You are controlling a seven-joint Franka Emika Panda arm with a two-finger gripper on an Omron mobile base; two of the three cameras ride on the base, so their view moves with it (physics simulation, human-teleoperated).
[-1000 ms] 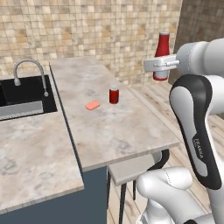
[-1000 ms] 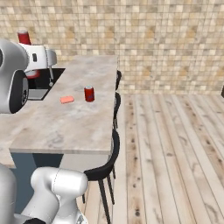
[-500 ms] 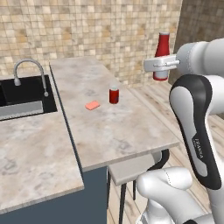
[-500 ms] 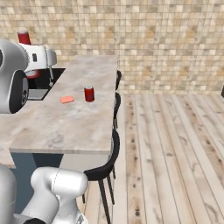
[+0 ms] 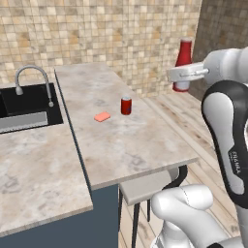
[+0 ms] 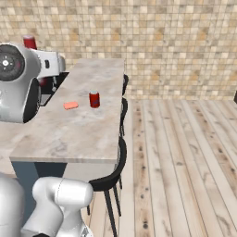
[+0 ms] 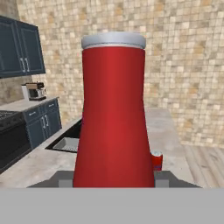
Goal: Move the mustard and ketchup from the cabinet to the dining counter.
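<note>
My gripper (image 5: 183,75) is shut on the ketchup (image 5: 183,62), a slim red bottle with a pale cap, and holds it upright in the air well above counter height. In the hand view the ketchup (image 7: 113,118) stands close between the fingertips. From the right base view just its top (image 6: 30,42) peeks over my arm. The dining counter (image 5: 127,143) is a long beige marble slab, and it also shows in the right base view (image 6: 88,132). A dark blue upper cabinet (image 7: 21,48) with closed doors hangs at the far left. The mustard is out of view.
A small red can (image 5: 126,105) and a pink sponge (image 5: 102,116) lie mid-counter. A black sink (image 5: 26,104) with a curved faucet (image 5: 34,80) sits to the left. Stools (image 6: 111,171) line the counter's overhang above wooden floor. A coffee machine (image 7: 35,91) stands on the far counter.
</note>
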